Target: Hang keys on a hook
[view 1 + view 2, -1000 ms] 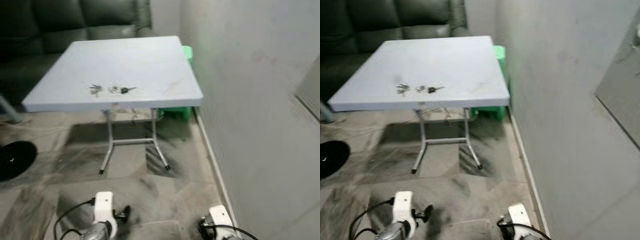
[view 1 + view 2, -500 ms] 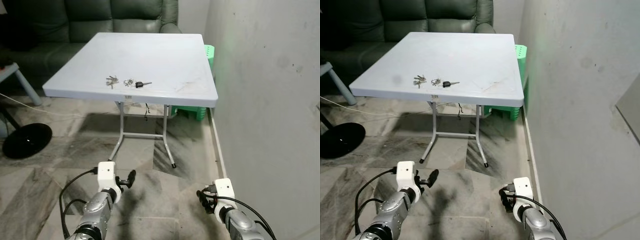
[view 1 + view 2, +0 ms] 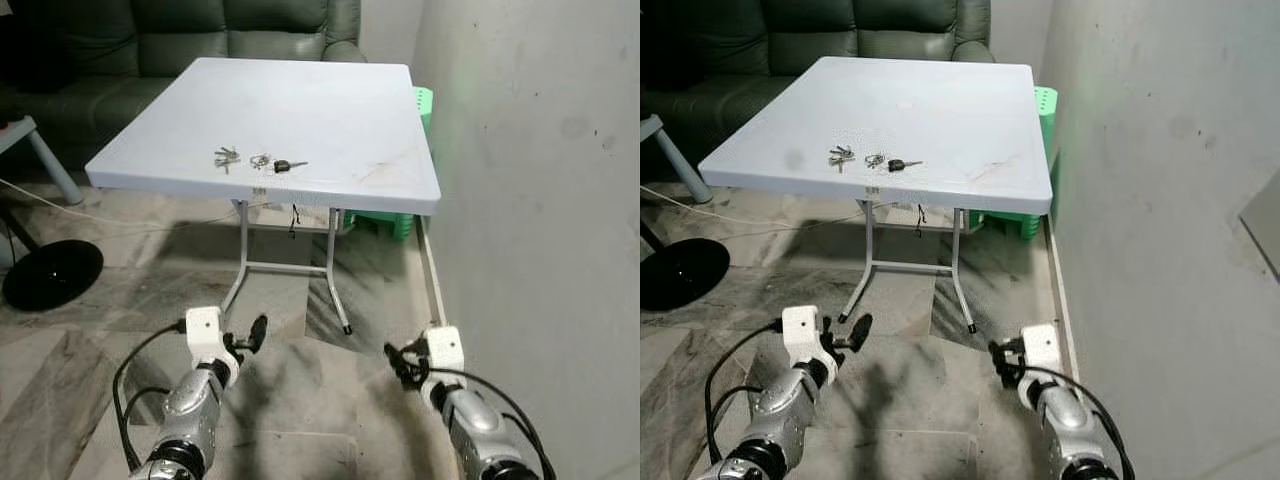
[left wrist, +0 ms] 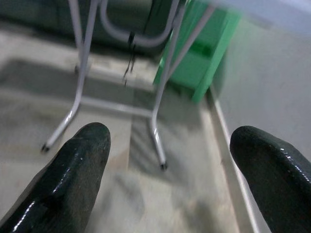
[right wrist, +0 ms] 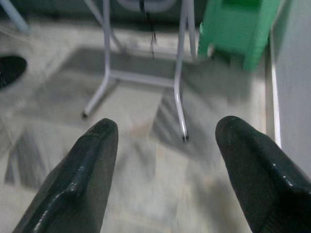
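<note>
While the keys (image 3: 253,160) lie near the front edge of the surface (image 3: 330,110), I hold both arms low over the floor. My left gripper (image 4: 167,170) and right gripper (image 5: 165,165) are both spread wide, holding nothing.

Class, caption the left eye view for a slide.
Small metal keys lie on the white folding table; both tools hang low.

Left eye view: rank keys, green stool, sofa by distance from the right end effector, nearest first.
From the right end effector, low over the floor:
1. Keys, on the table near its front edge, toward the left.
2. Green stool, under the table's wall side.
3. Sofa, behind the table.
</note>
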You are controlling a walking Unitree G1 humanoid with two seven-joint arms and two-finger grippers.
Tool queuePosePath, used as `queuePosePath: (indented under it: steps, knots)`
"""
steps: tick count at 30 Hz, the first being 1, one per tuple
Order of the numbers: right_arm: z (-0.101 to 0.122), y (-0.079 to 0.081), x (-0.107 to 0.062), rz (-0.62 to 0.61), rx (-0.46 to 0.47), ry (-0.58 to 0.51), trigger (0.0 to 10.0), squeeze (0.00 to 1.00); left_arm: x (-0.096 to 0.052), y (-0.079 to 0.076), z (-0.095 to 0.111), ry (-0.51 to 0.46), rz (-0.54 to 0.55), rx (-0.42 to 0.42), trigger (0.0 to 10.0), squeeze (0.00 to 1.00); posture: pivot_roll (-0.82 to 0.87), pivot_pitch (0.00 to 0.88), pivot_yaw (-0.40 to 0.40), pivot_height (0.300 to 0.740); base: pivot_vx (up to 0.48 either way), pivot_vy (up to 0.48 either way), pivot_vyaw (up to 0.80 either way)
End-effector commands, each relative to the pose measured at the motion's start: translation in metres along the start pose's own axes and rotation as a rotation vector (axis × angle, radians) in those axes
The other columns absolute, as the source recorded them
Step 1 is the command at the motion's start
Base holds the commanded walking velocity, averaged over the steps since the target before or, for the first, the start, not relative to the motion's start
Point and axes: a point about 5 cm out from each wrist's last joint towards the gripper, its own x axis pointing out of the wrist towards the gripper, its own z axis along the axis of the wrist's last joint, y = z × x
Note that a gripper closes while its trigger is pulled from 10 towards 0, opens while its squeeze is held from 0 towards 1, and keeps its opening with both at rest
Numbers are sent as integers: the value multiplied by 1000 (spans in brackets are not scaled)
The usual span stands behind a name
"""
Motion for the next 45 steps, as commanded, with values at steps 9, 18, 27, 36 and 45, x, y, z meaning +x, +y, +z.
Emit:
queuePosePath:
  steps: [9, 18, 27, 36, 45]
  knots:
    - [48, 12, 16, 41, 12, -248, 10000, 0, 9, 1, 39, -187, -33, -17, 10000, 0, 21, 0, -14, 732, 0, 0, 0]
    - [56, 13, 18, 60, 13, -278, 10000, 0, 14, 1, 50, -213, -38, -27, 10000, 0, 25, 0, -18, 732, 0, 362, 0]
    - [58, 13, 18, 63, 9, -290, 10000, 0, 16, -2, 54, -226, -47, -38, 10000, 0, 21, 0, -18, 732, 0, 474, 0]
    - [62, 13, 18, 73, -4, -297, 10000, 0, 18, -1, 59, -236, -49, -45, 10000, 0, 23, 0, -24, 732, 0, 472, 0]
    - [63, 14, 19, 81, -8, -302, 10000, 0, 19, -2, 60, -241, -50, -50, 10000, 0, 22, 0, -27, 732, 0, 472, 0]
